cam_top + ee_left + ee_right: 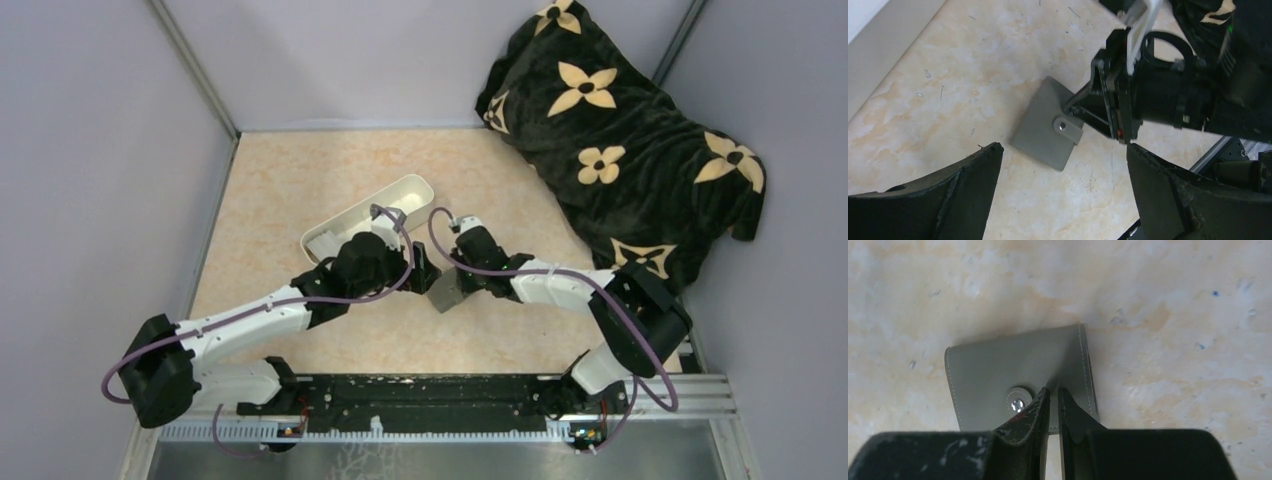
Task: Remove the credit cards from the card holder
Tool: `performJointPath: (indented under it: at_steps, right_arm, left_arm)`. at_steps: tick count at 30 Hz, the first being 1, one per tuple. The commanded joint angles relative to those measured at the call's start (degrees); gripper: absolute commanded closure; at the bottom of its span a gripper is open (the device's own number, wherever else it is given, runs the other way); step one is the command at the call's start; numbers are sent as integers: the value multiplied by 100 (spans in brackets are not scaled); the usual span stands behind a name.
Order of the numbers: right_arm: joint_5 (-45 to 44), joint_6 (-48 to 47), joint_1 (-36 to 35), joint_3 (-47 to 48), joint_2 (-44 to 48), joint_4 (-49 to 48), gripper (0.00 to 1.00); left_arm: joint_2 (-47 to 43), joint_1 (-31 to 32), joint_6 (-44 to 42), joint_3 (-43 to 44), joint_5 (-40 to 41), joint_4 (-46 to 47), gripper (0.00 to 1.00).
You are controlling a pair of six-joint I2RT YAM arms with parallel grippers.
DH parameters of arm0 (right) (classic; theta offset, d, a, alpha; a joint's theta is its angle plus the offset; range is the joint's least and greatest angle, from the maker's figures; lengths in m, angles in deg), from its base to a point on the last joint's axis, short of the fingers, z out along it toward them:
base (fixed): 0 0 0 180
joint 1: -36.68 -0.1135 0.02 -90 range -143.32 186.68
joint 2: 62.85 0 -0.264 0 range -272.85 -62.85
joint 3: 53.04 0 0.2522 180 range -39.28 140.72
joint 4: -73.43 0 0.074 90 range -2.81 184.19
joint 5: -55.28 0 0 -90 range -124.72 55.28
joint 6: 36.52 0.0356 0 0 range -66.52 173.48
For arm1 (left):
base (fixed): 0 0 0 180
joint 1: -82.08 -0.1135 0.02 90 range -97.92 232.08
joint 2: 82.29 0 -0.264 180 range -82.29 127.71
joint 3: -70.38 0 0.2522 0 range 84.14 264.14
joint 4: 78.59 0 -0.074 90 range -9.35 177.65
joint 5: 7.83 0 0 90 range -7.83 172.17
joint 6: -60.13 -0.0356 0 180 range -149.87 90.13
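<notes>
The wallet (pixel 998 370) lies flat on the desk (pixel 1173 315), closed, with its strap (pixel 1071 130) fastened by a metal snap (pixel 1018 403), so its inside is hidden. In the top view it sits just below the frame's centre. Only its lower corner shows there, because both wrists crowd over the rest.

The right pincer (pixel 1053 392) is almost closed, with just a thin slit between its fingers. The tips are down on the wallet beside the snap, at the strap's end. The left finger covers part of the snap and the wallet's near edge. I cannot tell whether the tips are pinching the strap or only pressing on it. In the left wrist view the same pincer comes in from the upper right, and its dark body blocks the wallet's right edge.

The left pincer (pixel 1063 150) is spread wide and holds nothing. Its two fingers (pixel 948 195) fill the lower corners of its own view, cut off by the frame, with the wallet on the desk between and beyond them.

A white tray (pixel 405 192) lies above centre in the top view, part of its near long side covered by the left wrist. A black blanket (pixel 620 130) with pale flower shapes is heaped in the upper right and runs up the wall. Purple cables (pixel 440 250) loop over both wrists and cross the view of the pincers there.
</notes>
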Motion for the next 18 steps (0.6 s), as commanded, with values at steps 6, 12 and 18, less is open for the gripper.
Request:
performJointPath:
  at_steps: [6, 12, 18]
  right_arm:
    - [-120, -341, -379, 134, 1029, 425, 66]
    - [-331, -350, -609, 151, 1442, 561, 53]
    - [-934, -203, -1281, 90, 1184, 528, 50]
  left_arm:
    - [539, 15, 324, -326, 68, 563, 6]
    - [815, -361, 642, -470, -116, 620, 31]
    - [1235, -575, 940, -342, -336, 491, 46]
